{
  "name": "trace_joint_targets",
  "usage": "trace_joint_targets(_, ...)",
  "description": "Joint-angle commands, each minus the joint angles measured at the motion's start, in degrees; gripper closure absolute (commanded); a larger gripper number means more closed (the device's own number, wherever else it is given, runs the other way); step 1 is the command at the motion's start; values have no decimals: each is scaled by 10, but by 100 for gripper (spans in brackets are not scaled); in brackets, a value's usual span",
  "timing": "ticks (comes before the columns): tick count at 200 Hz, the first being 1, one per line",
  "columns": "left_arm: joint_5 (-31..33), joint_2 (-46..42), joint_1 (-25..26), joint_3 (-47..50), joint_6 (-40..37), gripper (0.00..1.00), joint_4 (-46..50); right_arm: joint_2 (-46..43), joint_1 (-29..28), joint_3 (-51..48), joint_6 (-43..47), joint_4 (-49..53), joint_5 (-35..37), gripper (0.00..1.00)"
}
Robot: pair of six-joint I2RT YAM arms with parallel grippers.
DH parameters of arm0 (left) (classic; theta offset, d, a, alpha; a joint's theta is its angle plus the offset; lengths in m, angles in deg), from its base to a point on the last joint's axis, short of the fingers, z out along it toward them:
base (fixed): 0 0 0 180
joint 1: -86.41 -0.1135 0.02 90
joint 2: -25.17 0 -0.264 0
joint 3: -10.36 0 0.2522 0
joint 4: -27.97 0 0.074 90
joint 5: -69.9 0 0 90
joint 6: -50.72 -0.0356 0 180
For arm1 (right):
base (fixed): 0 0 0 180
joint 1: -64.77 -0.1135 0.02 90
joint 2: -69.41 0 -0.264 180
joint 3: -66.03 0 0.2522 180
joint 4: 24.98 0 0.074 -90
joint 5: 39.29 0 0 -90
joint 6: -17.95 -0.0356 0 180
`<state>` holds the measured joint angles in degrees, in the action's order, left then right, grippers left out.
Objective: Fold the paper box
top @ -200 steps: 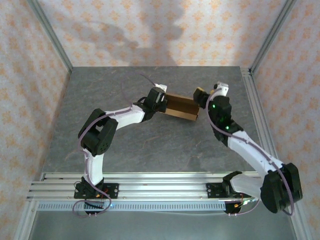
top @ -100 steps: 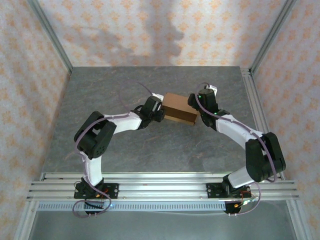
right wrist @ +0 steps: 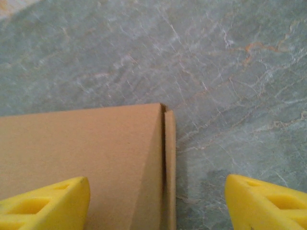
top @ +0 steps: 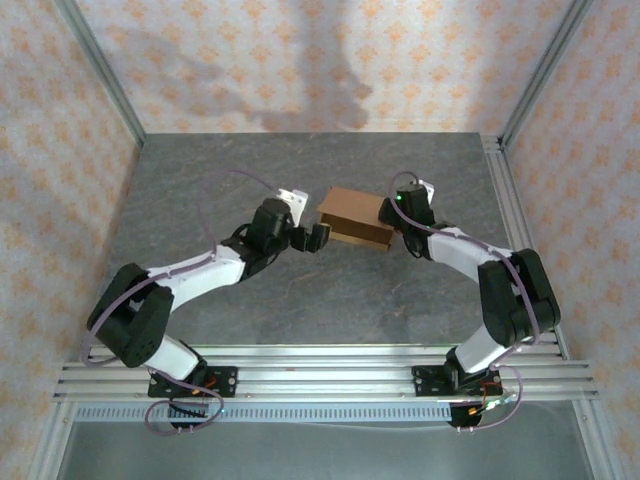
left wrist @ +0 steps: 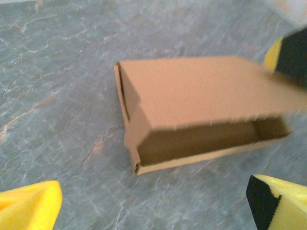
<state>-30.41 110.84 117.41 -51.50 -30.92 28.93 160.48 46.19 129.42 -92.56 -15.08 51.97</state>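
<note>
Your left gripper (top: 312, 238) has let go and backed off leftward, jaws wide, leaving the paper box (top: 355, 217) on the table (top: 250, 170), lid (left wrist: 211, 88) ajar, your right gripper (top: 393, 222) spread open at its right end; I'd judge closing is nearly done, so press that lid flat.

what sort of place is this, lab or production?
Probably a lab test cell: patterned wall panels in metal framing enclose a grey table, an aluminium rail carries the arm bases, one paper box lies there.
</note>
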Motion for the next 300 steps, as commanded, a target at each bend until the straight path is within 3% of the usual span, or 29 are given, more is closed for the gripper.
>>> trace_joint_targets(1,-68,10,-41,-45,82,0,7,30,18,-11,9,6,-18,25)
trace_joint_targets(62,-115,199,-79,-273,123,19,240,87,26,25,32,22,-54,27)
trace_joint_targets(95,-137,282,-80,-336,131,32,278,94,31,43,52,23,-109,36)
trace_joint_targets(168,-158,351,-80,-394,127,56,310,155,34,120,72,81,-226,53)
trace_joint_targets(188,-168,347,-78,-391,128,58,307,165,34,134,66,87,-253,61)
trace_joint_targets(253,-197,341,-70,-370,156,59,272,195,32,135,-13,14,-337,67)
trace_joint_targets(300,-211,346,-68,-370,171,60,258,226,16,129,-95,-31,-333,81)
